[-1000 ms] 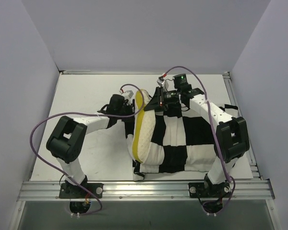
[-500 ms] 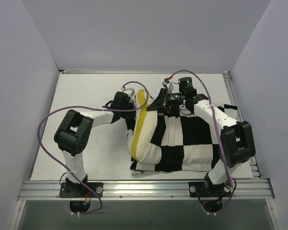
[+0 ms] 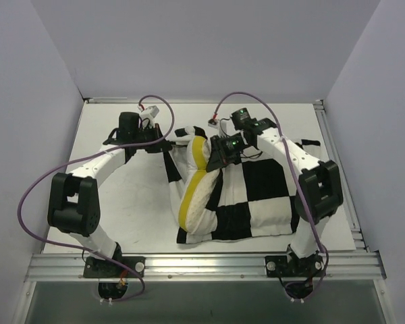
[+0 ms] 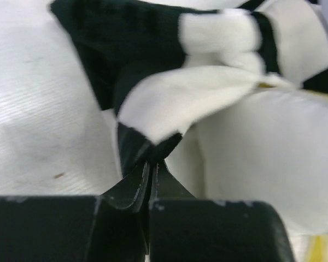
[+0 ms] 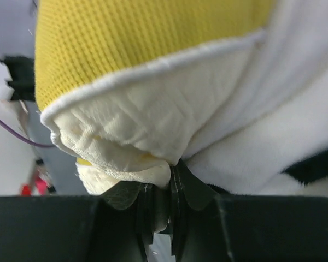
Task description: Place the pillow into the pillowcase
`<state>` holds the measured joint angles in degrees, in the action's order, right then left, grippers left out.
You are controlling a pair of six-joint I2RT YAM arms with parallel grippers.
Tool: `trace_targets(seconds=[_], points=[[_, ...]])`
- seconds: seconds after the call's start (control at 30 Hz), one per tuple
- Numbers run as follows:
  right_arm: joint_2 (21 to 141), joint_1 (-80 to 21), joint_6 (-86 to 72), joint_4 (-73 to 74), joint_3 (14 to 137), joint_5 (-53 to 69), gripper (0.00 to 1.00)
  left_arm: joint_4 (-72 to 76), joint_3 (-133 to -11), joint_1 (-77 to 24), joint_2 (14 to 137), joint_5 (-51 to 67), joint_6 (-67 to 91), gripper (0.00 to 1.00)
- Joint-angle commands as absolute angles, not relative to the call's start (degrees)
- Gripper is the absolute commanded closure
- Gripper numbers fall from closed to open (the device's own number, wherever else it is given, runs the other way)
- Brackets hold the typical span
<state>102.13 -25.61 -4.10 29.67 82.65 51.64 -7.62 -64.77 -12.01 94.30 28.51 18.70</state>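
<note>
The pillow (image 3: 197, 192) is cream with a yellow side edge and lies partly inside the black-and-white checkered pillowcase (image 3: 260, 196) at mid-table. My left gripper (image 3: 165, 143) is shut on the case's left edge, a black-and-white fold (image 4: 169, 103) pinched between its fingertips, left gripper (image 4: 151, 166). The cream pillow face (image 4: 262, 158) lies just right of that fold. My right gripper (image 3: 217, 154) is at the pillow's far corner. Its jaws, right gripper (image 5: 165, 183), are shut on quilted cream pillow fabric (image 5: 126, 136) under the yellow edge (image 5: 142, 49). White case cloth (image 5: 273, 147) presses against the right finger.
The white table (image 3: 121, 196) is walled on three sides. A metal rail (image 3: 202, 266) runs along the near edge with both arm bases. Purple cables (image 3: 34, 196) loop off each arm, and aluminium framing (image 3: 324, 135) borders the right side.
My left gripper has shut on the pillowcase edge and drawn back to the far left, stretching the opening. The right gripper moved down with the pillow corner. The whole bundle shifted left.
</note>
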Motion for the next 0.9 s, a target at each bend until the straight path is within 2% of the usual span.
trace_targets(seconds=[0.0, 0.3, 0.43, 0.53, 0.67, 0.83, 0.87], points=[[111.23, -31.46, 10.71, 47.97, 87.52, 45.88, 1.0, 2.34, -67.41, -10.55, 92.2, 38.8, 23.79, 1.0], [124.87, -36.82, 15.38, 53.7, 100.89, 38.51, 1.0, 11.33, -68.2, -10.2, 89.21, 46.75, 35.31, 1.0], [132.61, -35.52, 9.86, 55.19, 107.04, 36.83, 1.0, 13.71, -67.59, -9.84, 86.84, 50.0, 38.23, 1.0], [136.75, -33.67, 5.29, 55.2, 111.87, 36.48, 1.0, 11.17, -66.45, -8.88, 83.94, 52.73, 36.92, 1.0], [137.81, -30.42, 1.94, 52.92, 114.08, 35.95, 1.0, 0.11, -64.44, -8.61, 80.25, 54.75, 30.86, 1.0], [134.22, -27.86, -2.45, 50.28, 116.1, 37.0, 0.9, -12.73, -61.09, -9.05, 77.35, 53.0, 24.53, 1.0], [132.99, -27.6, -4.2, 48.71, 116.02, 37.7, 0.81, -16.4, -60.74, -9.4, 77.26, 52.3, 23.65, 1.0]])
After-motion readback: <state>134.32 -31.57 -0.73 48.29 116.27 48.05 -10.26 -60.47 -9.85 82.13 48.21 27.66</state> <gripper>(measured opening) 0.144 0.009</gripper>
